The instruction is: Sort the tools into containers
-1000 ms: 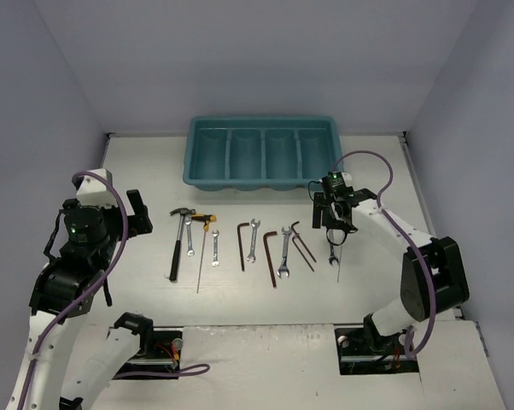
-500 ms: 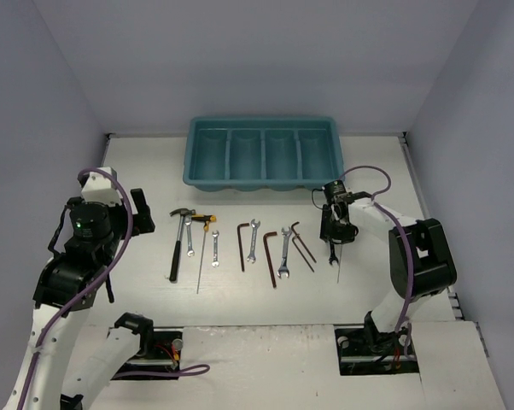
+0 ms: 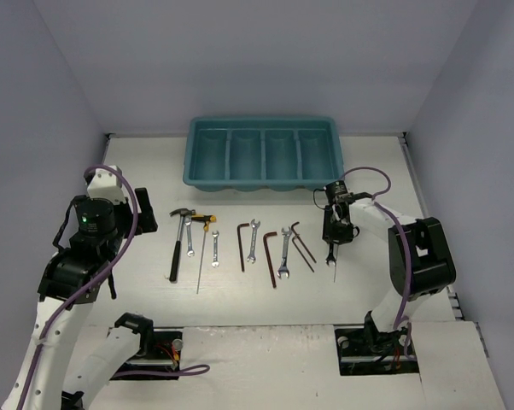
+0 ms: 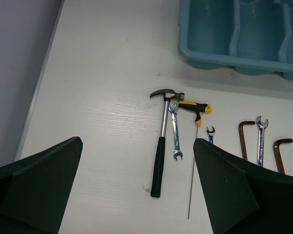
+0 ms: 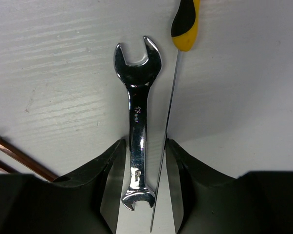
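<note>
The teal tray (image 3: 261, 120) with four compartments stands at the back, with no tool in it. A row of tools lies in front: black-handled hammer (image 3: 179, 243), yellow-black T-handle driver (image 3: 204, 248), silver wrenches (image 3: 253, 239), reddish-brown hex keys (image 3: 271, 254). My right gripper (image 5: 144, 146) is down at the table, jaws narrowly open, straddling a silver wrench (image 5: 137, 117) and the thin shaft (image 5: 168, 126) of a second T-handle driver (image 5: 185, 22). My left gripper (image 4: 137, 141) is wide open and empty, high above the hammer (image 4: 161, 151).
The table's left edge meets the purple wall (image 4: 20, 58). Hex keys (image 5: 15, 156) lie just left of my right gripper. A wrench (image 4: 174, 131) and driver (image 4: 197, 109) lie close beside the hammer's head.
My right gripper has dropped to the table and now straddles the wrench and driver shaft. My left arm has shifted slightly, its wrist turned over the table.
</note>
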